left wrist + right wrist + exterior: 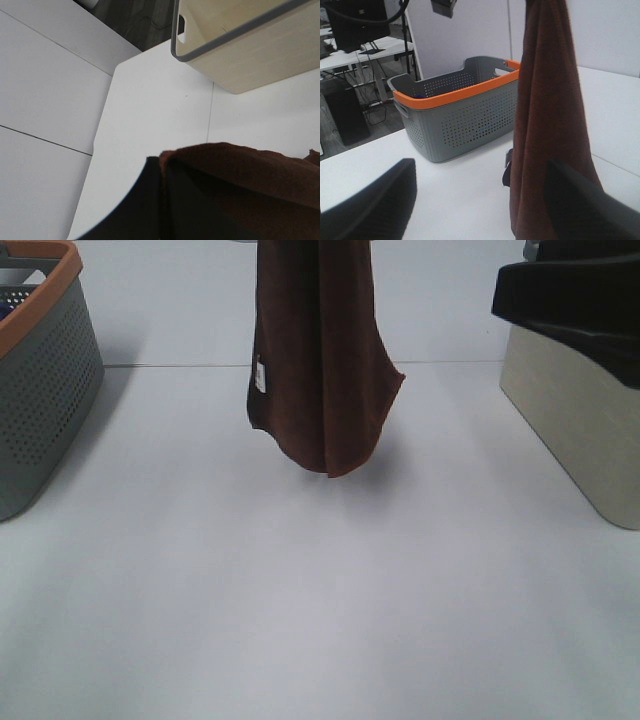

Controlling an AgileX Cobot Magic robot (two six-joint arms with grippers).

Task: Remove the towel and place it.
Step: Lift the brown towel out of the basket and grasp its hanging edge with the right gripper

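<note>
Towel (320, 360) — one, dark reddish-brown — hangs in folds over the table (300, 590) at 12 o'clock, clamped by the left gripper (165, 200). One white tag (260, 377) on its edge; the writing is unreadable. Right gripper (477, 192) stands wide and empty near the cloth. Two baskets: grey basket (45, 390), orange-rimmed, at 10 o'clock; beige basket (575, 420) at 2 o'clock.

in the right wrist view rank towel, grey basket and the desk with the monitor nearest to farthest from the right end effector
1. towel, hanging just ahead of the right end effector
2. grey basket, farther back on the table
3. desk with the monitor, off the table, in the background
</note>
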